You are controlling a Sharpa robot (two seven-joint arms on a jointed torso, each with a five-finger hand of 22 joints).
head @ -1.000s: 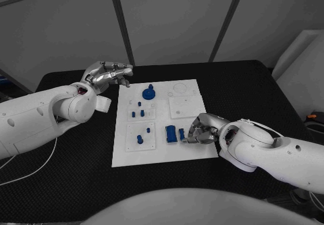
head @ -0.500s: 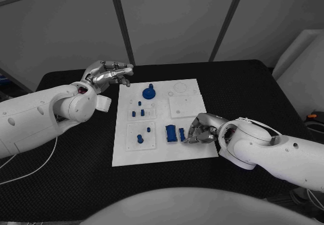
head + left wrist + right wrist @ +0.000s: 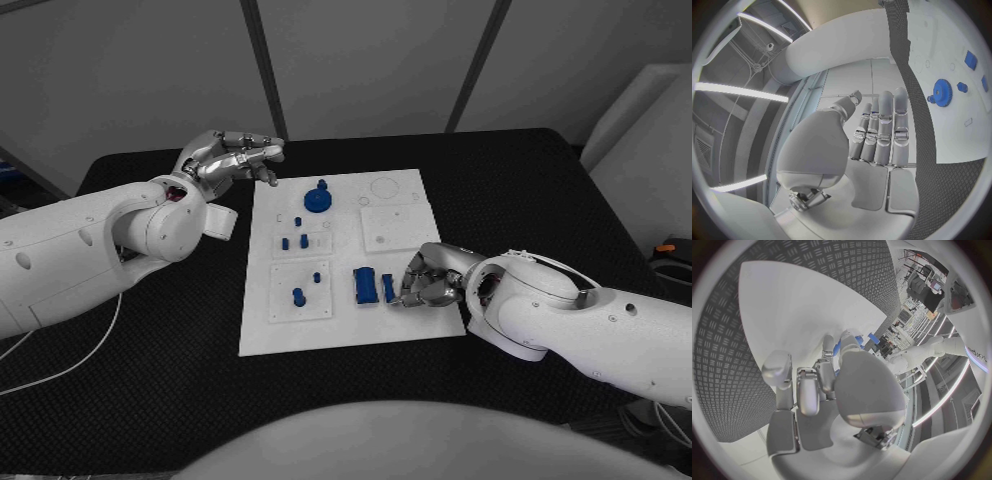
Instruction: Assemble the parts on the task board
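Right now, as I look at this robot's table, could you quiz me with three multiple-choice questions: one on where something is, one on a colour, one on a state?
1. Where is the right hand?
A. at the task board's near right part, beside blue parts
B. off the table
C. at the board's far left corner

2. What colour is the gear-shaped part?
A. red
B. blue
C. yellow

3. What is the left hand doing?
A. gripping the gear
B. pressing the board
C. raised, holding nothing

Answers: A, it sits beside the blue block; B, plainly blue; C, its fingers are bare in the wrist view.
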